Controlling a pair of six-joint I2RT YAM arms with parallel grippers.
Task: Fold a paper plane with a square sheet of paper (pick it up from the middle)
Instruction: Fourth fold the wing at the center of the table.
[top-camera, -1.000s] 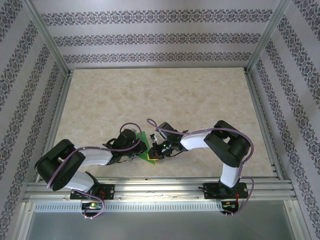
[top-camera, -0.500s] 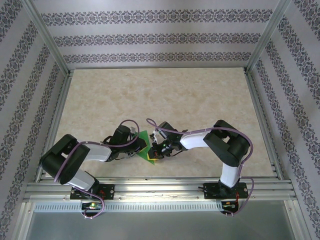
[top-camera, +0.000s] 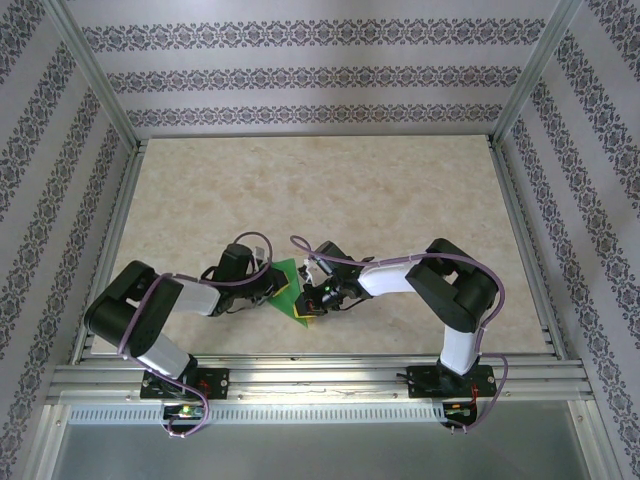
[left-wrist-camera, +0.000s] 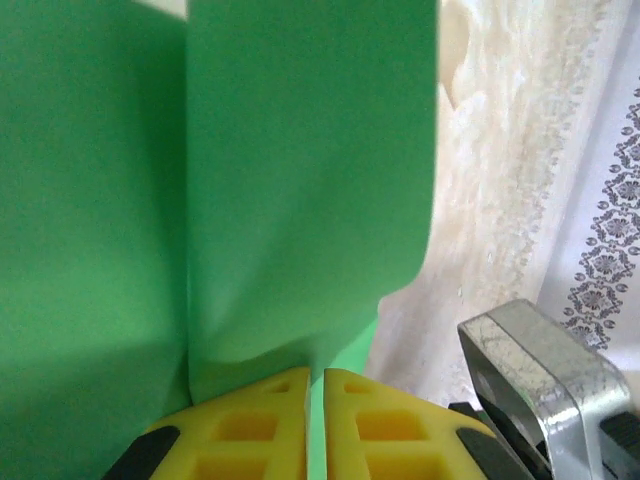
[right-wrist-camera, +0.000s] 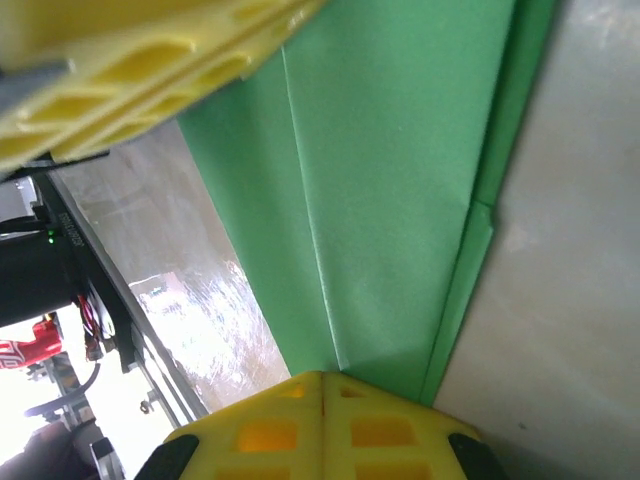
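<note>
The green paper (top-camera: 290, 288) sits part-folded on the surface (top-camera: 330, 190), towards its near edge; the left fingers (left-wrist-camera: 250, 420) are slightly open at one flap, the right fingers (right-wrist-camera: 270, 420) clamp its creased edge. Best to line edges squarely, press slowly.

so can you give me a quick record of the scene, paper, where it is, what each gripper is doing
paper: green paper, partly folded, with creases and layered flaps, not yet a dart
place: on the table near its front edge, between the two arms
left gripper: pads almost together, slightly open at a flap of the paper
right gripper: shut, pinching the paper at a folded corner
</note>
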